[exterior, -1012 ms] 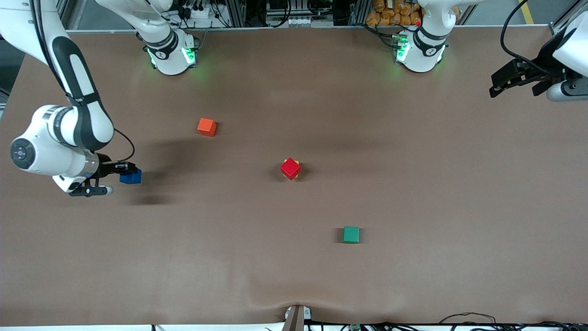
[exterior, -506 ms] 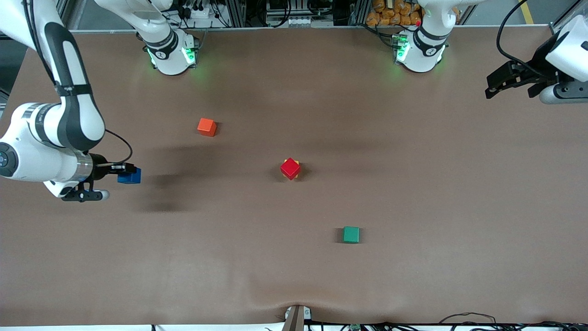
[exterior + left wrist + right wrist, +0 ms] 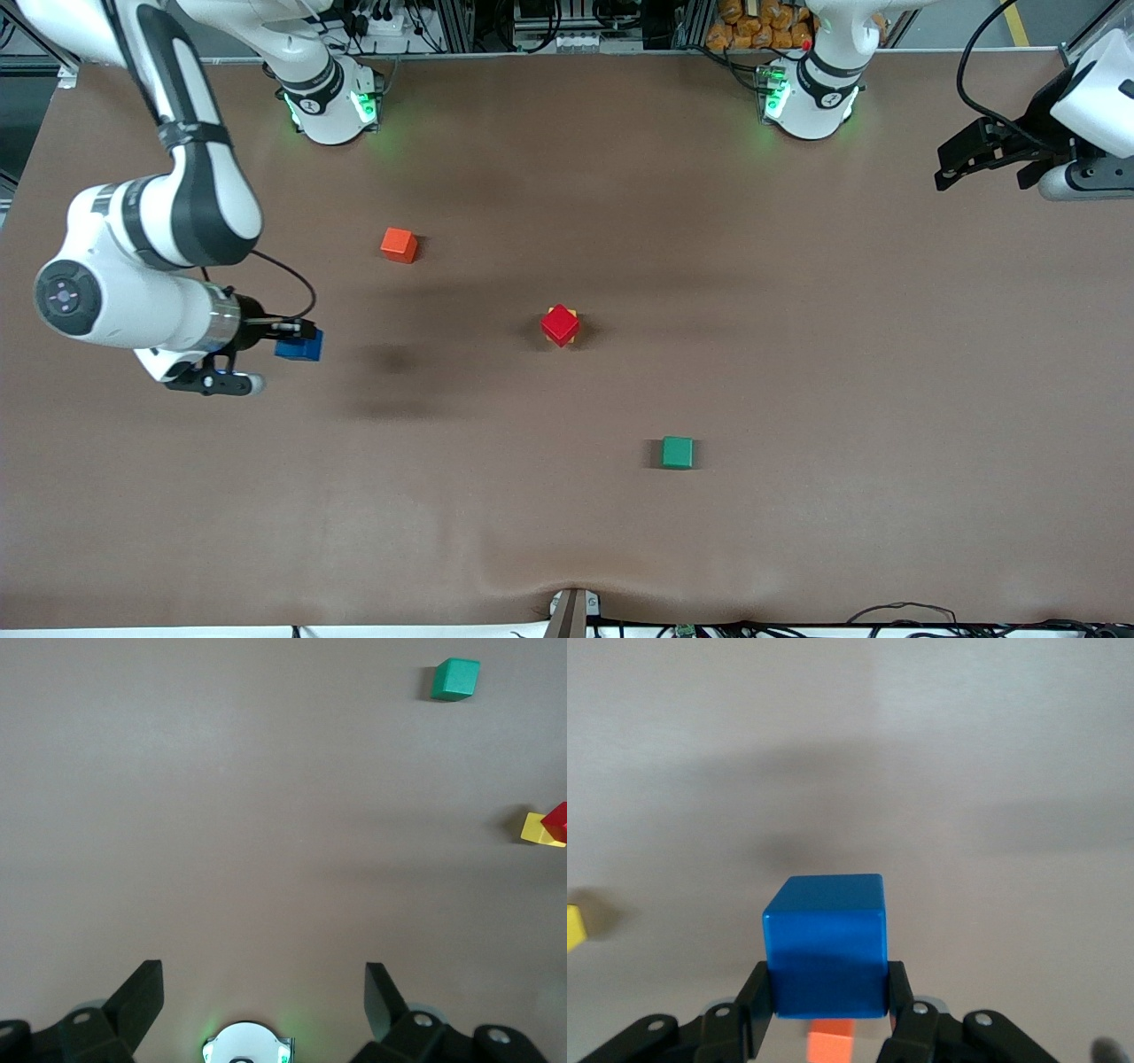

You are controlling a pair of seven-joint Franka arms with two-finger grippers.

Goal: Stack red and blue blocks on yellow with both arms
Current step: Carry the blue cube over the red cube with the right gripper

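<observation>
Front view: the right end effector (image 3: 292, 339), clamped on the blue block (image 3: 299, 346), has been carried toward the red block (image 3: 560, 324) stacked on yellow (image 3: 570, 314) mid-counter. Left wrist view: the left end effector (image 3: 263, 992) is parked, spread wide, empty. Right wrist view: blue is gripped squarely, so only placement remains.

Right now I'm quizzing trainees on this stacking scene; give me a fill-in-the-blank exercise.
1. The right end effector is shut on the ____ block.
2. The red block sits on the ____ block.
3. The left end effector is ____ and holds nothing.
4. The block nearest the front camera is ____.
Missing words: blue; yellow; open; green
</observation>
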